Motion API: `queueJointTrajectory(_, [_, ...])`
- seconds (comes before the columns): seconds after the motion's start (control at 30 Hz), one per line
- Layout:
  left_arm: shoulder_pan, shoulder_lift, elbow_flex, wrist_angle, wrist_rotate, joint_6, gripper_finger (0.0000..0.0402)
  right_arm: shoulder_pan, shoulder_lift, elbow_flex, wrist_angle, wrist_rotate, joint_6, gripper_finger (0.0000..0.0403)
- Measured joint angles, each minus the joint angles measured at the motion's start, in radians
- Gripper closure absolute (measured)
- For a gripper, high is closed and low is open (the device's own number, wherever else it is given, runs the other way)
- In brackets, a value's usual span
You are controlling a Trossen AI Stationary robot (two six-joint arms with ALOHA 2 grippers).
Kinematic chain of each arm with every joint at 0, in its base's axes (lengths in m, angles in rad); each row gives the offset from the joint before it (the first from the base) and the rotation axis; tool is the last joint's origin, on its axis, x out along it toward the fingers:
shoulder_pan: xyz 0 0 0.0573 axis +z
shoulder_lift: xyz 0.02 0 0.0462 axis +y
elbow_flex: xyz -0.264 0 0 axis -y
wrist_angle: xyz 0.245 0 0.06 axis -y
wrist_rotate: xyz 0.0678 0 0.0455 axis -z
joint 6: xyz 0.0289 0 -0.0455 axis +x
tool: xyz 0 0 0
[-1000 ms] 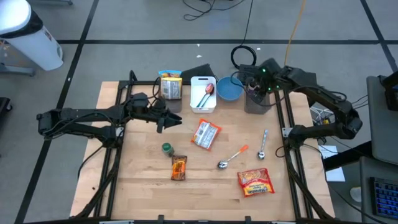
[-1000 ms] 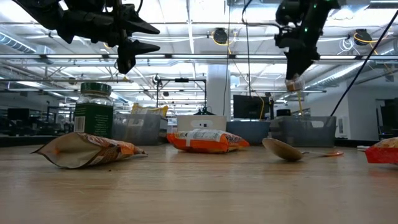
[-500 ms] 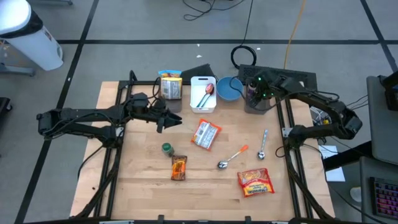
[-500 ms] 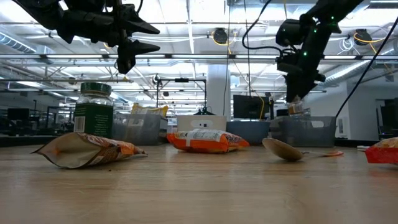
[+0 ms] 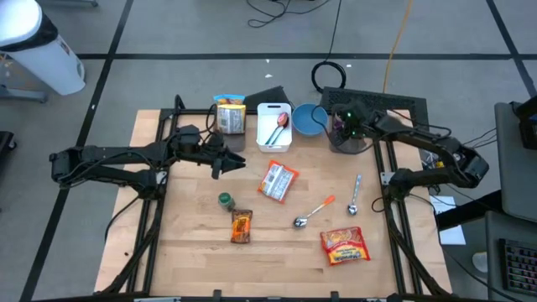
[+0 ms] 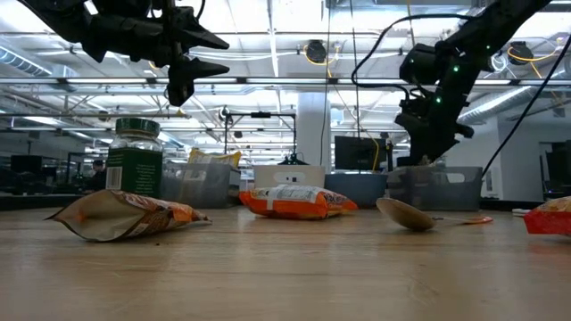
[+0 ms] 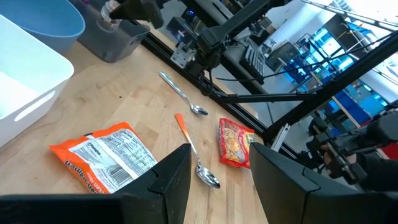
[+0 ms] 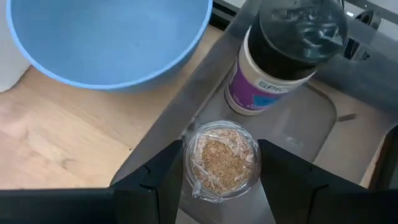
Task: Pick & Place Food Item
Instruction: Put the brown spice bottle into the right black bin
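Note:
My right gripper (image 8: 222,186) is at the back right, shut on a small clear cup of brown crumbs (image 8: 221,158), low over the grey bin (image 5: 348,143). In the bin stands a jar (image 8: 283,56) with a black lid and a purple label. The blue bowl (image 8: 106,37) sits just beside the bin. My left gripper (image 5: 231,162) hangs open above the table's left middle, with nothing between its fingers. My right gripper pinches the clear cup's round wall (image 8: 189,163) between its two fingers, one on each side. The fingers slant down from above. The cup stays upright, its open top showing the crumbs; whether its bottom rests in the bin cannot be told.
A white tray (image 5: 273,126) and a snack bag (image 5: 229,115) stand at the back. On the board lie an orange-white packet (image 5: 278,181), a red packet (image 5: 344,246), a brown packet (image 5: 242,226), a green-lidded jar (image 5: 225,200) and two spoons (image 5: 312,212), (image 5: 355,195).
My right gripper has come down toward the grey bin with the cup and has rolled a little about its own line. The cup has stayed upright between the fingers. The left arm has kept still.

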Motion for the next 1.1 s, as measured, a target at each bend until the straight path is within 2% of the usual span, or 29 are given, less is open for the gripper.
queueJointTrajectory(0.37, [0.009,0.000,0.000,-0.001,-0.010,0.000,0.0231,-0.005,0.011,-0.073,0.131,0.006,0.087,0.0229])
queueJointTrajectory(0.77, [0.045,0.000,0.000,-0.001,-0.007,-0.007,0.0231,-0.035,0.023,-0.075,0.110,0.081,0.088,0.0235])
queueJointTrajectory(1.1, [0.045,0.000,0.000,-0.001,0.000,-0.003,0.0231,-0.125,0.023,-0.075,0.091,0.115,0.118,0.0237])
